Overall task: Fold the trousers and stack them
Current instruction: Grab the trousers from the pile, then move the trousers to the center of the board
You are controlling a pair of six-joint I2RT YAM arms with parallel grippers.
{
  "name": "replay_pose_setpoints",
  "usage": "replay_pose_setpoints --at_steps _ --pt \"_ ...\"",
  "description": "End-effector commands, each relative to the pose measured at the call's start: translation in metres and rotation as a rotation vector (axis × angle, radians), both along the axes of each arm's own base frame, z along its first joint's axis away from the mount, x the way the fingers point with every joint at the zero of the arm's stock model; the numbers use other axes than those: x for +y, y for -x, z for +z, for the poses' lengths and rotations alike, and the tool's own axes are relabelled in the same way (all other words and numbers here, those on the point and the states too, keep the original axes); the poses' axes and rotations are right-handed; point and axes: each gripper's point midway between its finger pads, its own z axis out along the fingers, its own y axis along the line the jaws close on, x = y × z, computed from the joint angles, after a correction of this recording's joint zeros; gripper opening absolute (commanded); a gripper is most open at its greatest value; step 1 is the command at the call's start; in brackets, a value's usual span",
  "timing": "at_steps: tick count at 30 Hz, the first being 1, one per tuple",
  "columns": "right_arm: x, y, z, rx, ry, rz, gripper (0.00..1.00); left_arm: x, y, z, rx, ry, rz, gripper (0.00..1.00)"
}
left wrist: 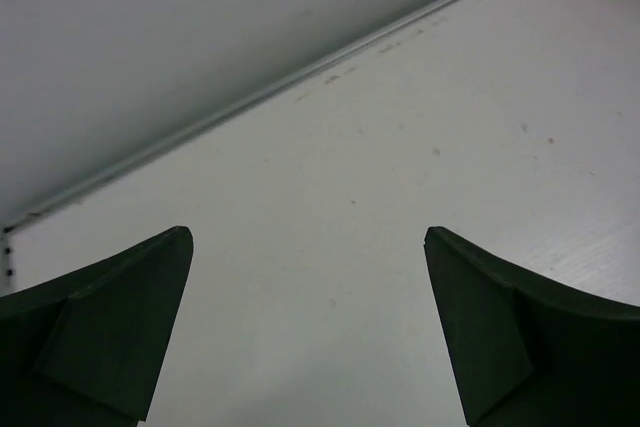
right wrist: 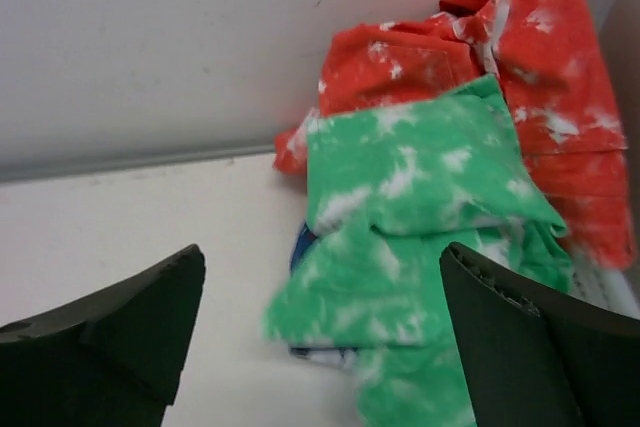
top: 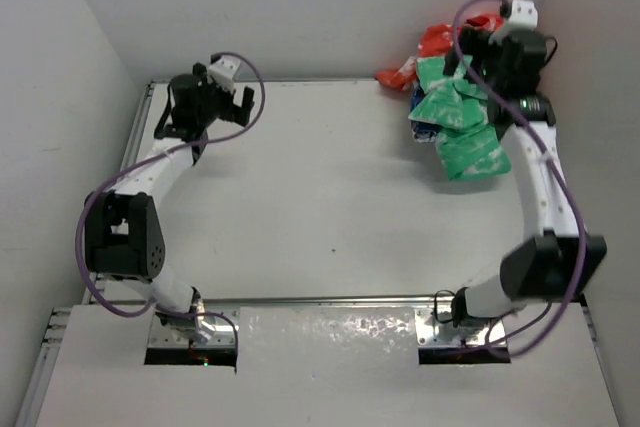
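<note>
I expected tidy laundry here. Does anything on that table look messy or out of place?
Yes. The green trousers lie crumpled in a heap in the far right corner of the table, unfolded, partly covering red clothing bunched against the wall. A bit of blue cloth peeks out beneath. Nothing else stands out.
</note>
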Motion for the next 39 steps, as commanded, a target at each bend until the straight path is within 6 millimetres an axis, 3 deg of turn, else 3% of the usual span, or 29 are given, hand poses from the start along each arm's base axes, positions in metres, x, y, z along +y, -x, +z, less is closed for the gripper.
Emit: replay_pose_setpoints --at_steps 1,2,4,5,7,8,9,11,13,14,15,16,17,19,21,27,29,30,32,33,34,35,36,37,38,39 --pt "-0.005 -0.019 -0.065 0.393 -0.151 -0.103 0.99 0.018 0.034 -0.064 0.407 -0.205 0.031 1.0" --pt "-0.009 -0.048 -0.065 0.394 -0.178 -0.137 0.99 0.023 0.019 -0.051 0.394 -0.237 0.065 1.0" --pt "-0.019 -0.069 -0.074 0.412 -0.17 -0.196 0.99 0.025 0.028 -0.054 0.47 -0.29 0.038 1.0" --pt "-0.022 -0.093 -0.083 0.417 -0.17 -0.207 0.99 0.022 0.023 -0.045 0.46 -0.295 0.036 1.0" --pt "-0.026 -0.103 -0.104 0.48 -0.17 -0.242 0.99 0.014 0.03 -0.046 0.467 -0.308 0.026 1.0" --pt "-0.029 -0.11 -0.1 0.472 -0.165 -0.257 0.99 0.01 0.034 -0.041 0.45 -0.309 0.02 1.0" --pt "-0.031 -0.11 -0.132 0.557 -0.148 -0.277 0.99 0.004 0.036 -0.039 0.44 -0.309 0.009 1.0" --pt "-0.031 -0.101 -0.154 0.627 -0.142 -0.287 0.99 -0.012 0.046 -0.039 0.433 -0.305 -0.034 1.0" --pt "-0.026 -0.093 -0.156 0.635 -0.136 -0.274 0.92 -0.022 0.05 -0.035 0.429 -0.279 -0.053 1.0" --pt "-0.025 -0.083 -0.168 0.667 -0.113 -0.27 0.88 -0.024 0.051 -0.029 0.417 -0.267 -0.057 1.0" --pt "-0.026 -0.083 -0.144 0.595 -0.106 -0.27 0.78 -0.025 0.05 -0.025 0.41 -0.254 -0.055 1.0" --pt "-0.029 -0.079 -0.136 0.572 -0.095 -0.28 0.48 -0.026 0.048 -0.021 0.4 -0.249 -0.05 1.0" --pt "-0.038 -0.072 -0.135 0.568 -0.056 -0.321 0.36 -0.026 0.047 -0.017 0.391 -0.247 -0.047 0.99" --pt "-0.05 -0.064 -0.103 0.494 -0.018 -0.365 0.07 -0.024 0.042 -0.007 0.364 -0.242 -0.029 0.98" --pt "-0.062 -0.055 -0.078 0.462 0.046 -0.408 0.0 -0.023 0.04 0.003 0.342 -0.229 -0.006 0.98" --pt "-0.075 -0.023 0.054 0.166 0.184 -0.449 0.0 -0.03 0.048 0.03 0.304 -0.135 0.004 0.98" --pt "-0.054 -0.009 0.106 0.032 0.202 -0.369 0.0 -0.027 0.051 0.036 0.295 -0.123 0.017 0.98" --pt "-0.039 -0.009 0.131 -0.05 0.189 -0.29 0.0 -0.023 0.051 0.039 0.291 -0.111 0.038 0.98" --pt "0.0 0.01 0.198 -0.231 0.189 -0.139 0.0 -0.015 0.051 0.048 0.278 -0.079 0.066 0.98" --pt "0.033 0.017 0.23 -0.338 0.188 -0.004 0.0 0.003 0.047 0.054 0.275 -0.027 0.119 0.98" --pt "0.086 0.037 0.263 -0.451 0.23 0.145 0.0 0.012 0.045 0.058 0.274 0.011 0.145 0.98" --pt "0.117 0.058 0.296 -0.584 0.235 0.24 0.0 0.019 0.043 0.061 0.278 0.063 0.15 0.98" --pt "0.149 0.075 0.311 -0.662 0.233 0.345 0.0 0.045 0.04 0.067 0.283 0.134 0.227 0.98" --pt "0.209 0.096 0.307 -0.72 0.237 0.523 0.0 0.056 0.039 0.067 0.29 0.159 0.257 0.98" --pt "0.228 0.111 0.325 -0.821 0.213 0.556 0.0 0.066 0.039 0.069 0.287 0.174 0.283 0.97" --pt "0.251 0.116 0.321 -0.832 0.198 0.597 0.0 0.083 0.04 0.072 0.282 0.199 0.329 0.97"
